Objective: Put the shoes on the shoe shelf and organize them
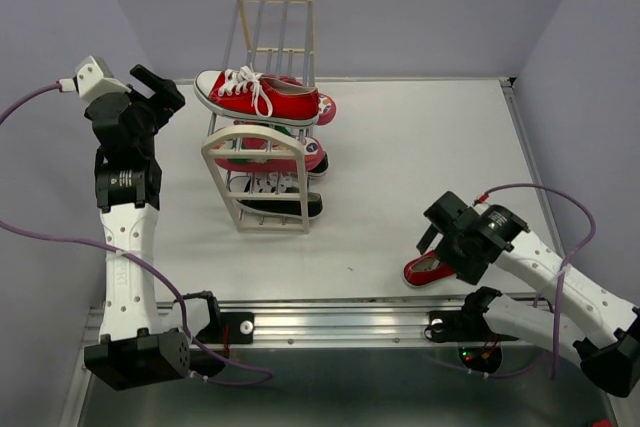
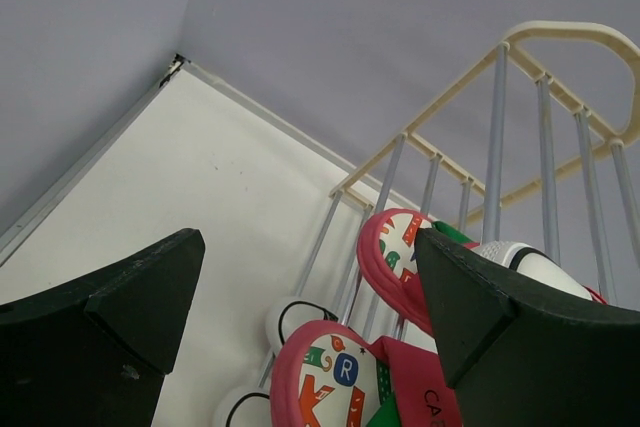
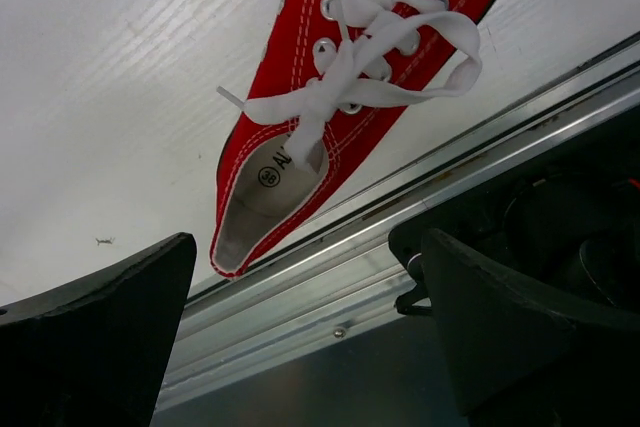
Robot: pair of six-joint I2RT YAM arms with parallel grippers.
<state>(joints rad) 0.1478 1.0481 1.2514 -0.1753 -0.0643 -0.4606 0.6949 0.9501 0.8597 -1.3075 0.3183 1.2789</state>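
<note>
**Five shoes racked, one red sneaker loose on the worktop**

The shoe shelf (image 1: 256, 132) stands upright on the far left-of-centre part of the white worktop (image 1: 420, 147). One arched cream end frame faces near and the other far.

- **Top filled tier:** the top red sneaker (image 1: 262, 95) lies across the rods with its toe to the left, and its white laces show.
- **Tier below:** the pink flip-flops (image 1: 305, 155) sit here. In the left wrist view their printed soles (image 2: 335, 377) poke out between the silver rods.
- **Lowest filled tier:** the black sneakers (image 1: 278, 203) sit side by side.

The loose red sneaker (image 1: 425, 270) lies on the worktop at the near right, just beside the aluminium rail (image 1: 340, 312) along the near edge. Its opening faces up and its laces trail (image 3: 300, 97).

The right claw (image 1: 450, 237) hangs over the heel end of that sneaker. Its fingers (image 3: 110, 337) are spread wide with nothing between them.

The left claw (image 1: 160, 87) is raised just left of the shelf, near the top red sneaker's toe. It is also spread wide and empty, and it points at the rack.
</note>
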